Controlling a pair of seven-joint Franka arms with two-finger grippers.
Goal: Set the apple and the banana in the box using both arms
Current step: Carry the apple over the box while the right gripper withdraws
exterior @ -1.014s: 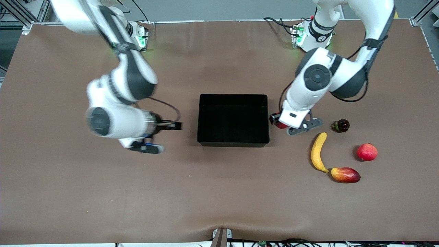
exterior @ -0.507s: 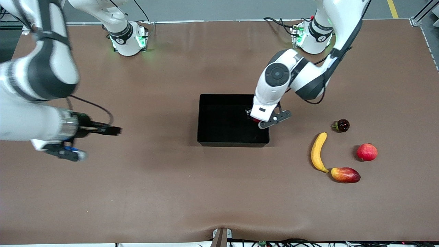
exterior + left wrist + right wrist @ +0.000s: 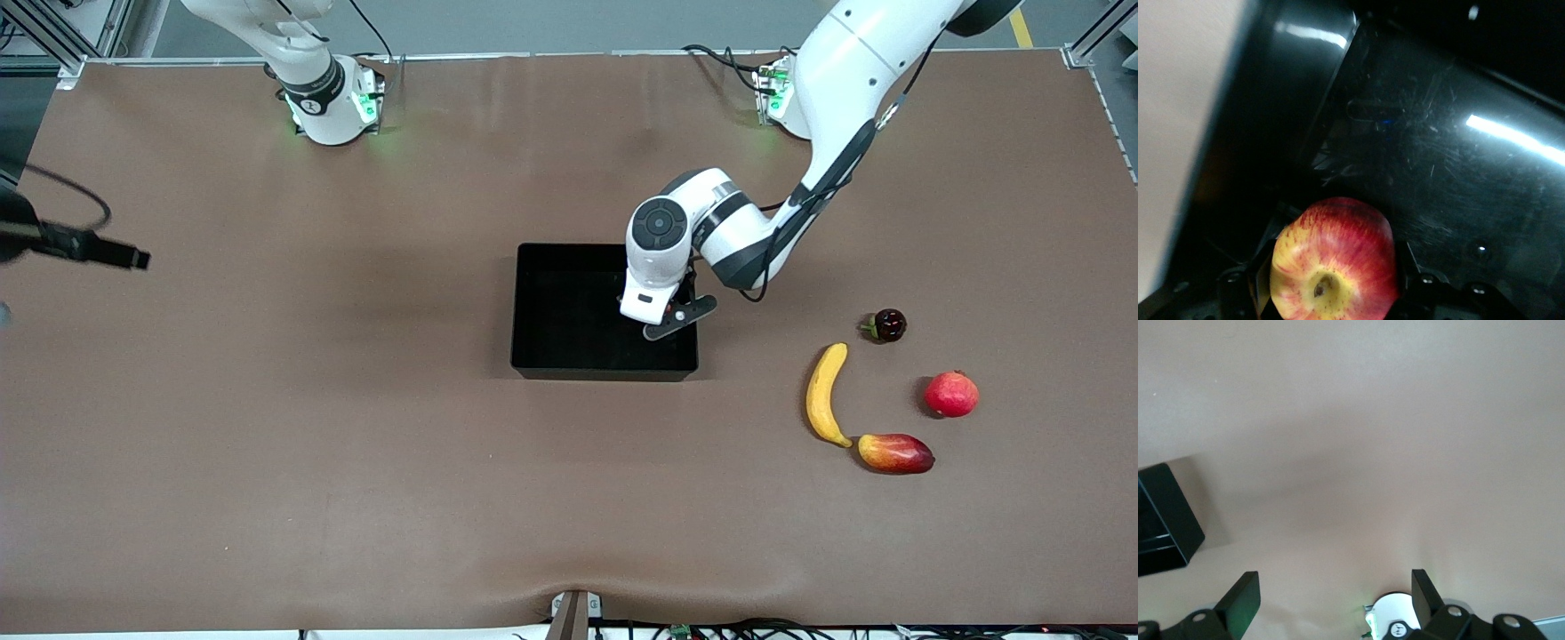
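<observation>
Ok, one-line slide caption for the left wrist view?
Left gripper holds the apple over the black box, above its glossy floor.

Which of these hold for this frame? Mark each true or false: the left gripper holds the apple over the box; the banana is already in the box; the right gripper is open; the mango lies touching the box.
1. The left gripper holds the apple over the box. True.
2. The banana is already in the box. False: it lies on the table toward the left arm's end.
3. The right gripper is open and holds nothing. True.
4. The mango lies touching the box. False: it lies well apart from the box, beside the banana's tip.
</observation>
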